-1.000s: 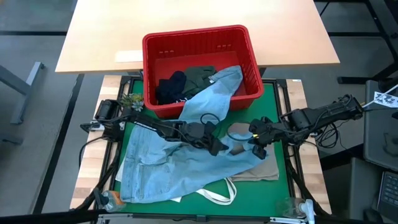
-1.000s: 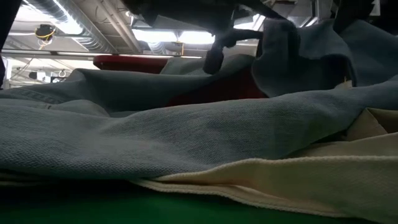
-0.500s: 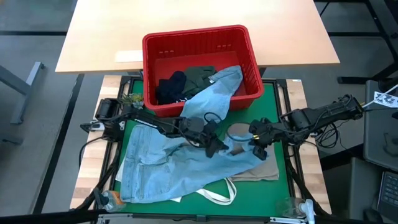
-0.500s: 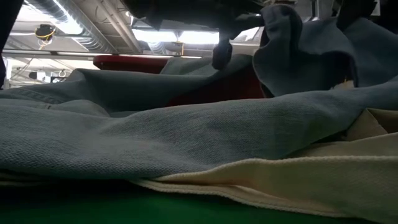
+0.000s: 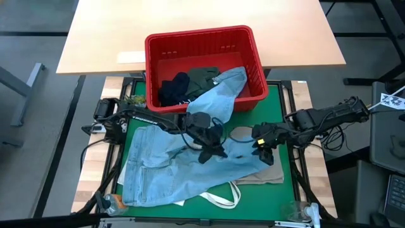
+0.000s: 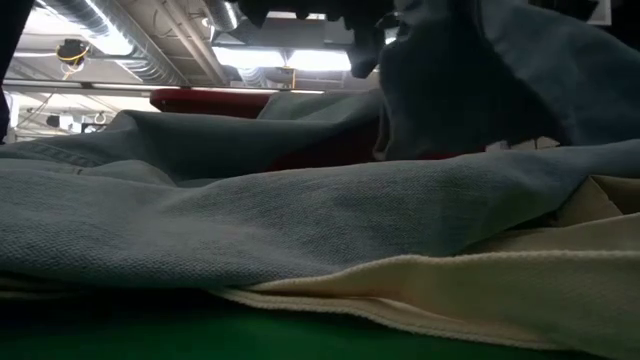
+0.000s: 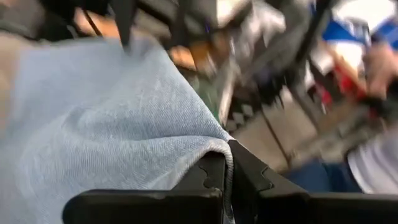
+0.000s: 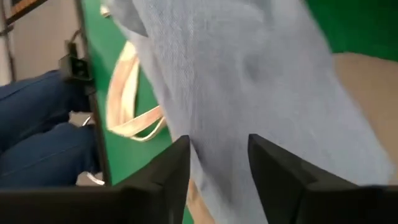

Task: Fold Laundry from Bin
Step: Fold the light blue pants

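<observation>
Green mat's filling up: left gripper [image 5: 214, 152], pinching the light blue denim jeans [image 5: 171, 168], just lifted and turned that fold a little, with part of them still in the red plastic bin [image 5: 202, 47], while the right gripper [image 5: 262, 144] sits spread open beside it.

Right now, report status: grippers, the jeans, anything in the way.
Left gripper shut on jeans mid-mat. Right gripper open over the jeans' edge. One jeans leg trails into the bin. Tote bag pinned underneath.

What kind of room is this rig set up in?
Probably a lab or workshop, not a home: exposed ceiling ducts and strip lights overhead, and a green work mat on a cabled frame beside a plain table.
</observation>
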Robot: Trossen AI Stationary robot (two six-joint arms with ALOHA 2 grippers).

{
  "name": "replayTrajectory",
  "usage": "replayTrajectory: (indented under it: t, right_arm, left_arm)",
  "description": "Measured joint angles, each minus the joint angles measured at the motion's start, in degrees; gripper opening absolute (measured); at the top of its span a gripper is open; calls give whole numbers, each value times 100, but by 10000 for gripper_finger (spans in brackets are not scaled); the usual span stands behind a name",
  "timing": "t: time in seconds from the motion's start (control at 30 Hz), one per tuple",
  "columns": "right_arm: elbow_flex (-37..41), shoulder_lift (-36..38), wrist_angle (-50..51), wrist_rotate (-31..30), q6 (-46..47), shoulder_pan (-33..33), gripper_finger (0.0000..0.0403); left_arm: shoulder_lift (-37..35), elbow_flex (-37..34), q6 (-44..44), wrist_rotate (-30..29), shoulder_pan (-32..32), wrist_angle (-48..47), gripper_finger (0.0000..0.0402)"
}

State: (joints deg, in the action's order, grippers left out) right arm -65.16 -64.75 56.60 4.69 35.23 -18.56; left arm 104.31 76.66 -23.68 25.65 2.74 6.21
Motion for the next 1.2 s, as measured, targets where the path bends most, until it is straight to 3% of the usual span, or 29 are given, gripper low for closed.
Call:
replayTrajectory:
  t: [0.1, 0.3, 0.63, 0.7, 0.9, 1.07, 1.2]
  right_arm:
    - [-246, 0, -16, 77, -507, 67, 174]
    - [-395, -39, -599, -358, -2058, 69, 172]
    - [-352, -900, 656, -274, -1618, 60, 172]
    - [-239, -1095, 748, 13, -1514, 58, 172]
    - [221, -1566, 110, 1646, -1539, 51, 172]
    - [347, -1777, -491, 2036, -1763, 56, 172]
    - [153, -1724, -370, 2042, -1790, 58, 172]
  left_arm:
    - [0, 110, 329, 191, 42, -618, 1]
    - [0, 125, 492, -414, 186, -960, 0]
    - [0, 125, 491, -829, 192, -944, 0]
    - [0, 125, 485, -1035, 150, -931, 0]
    - [0, 125, 482, -1767, -15, -745, 0]
    - [0, 124, 619, -1995, -134, -367, 0]
    - [1, 120, 738, -1970, -113, -432, 0]
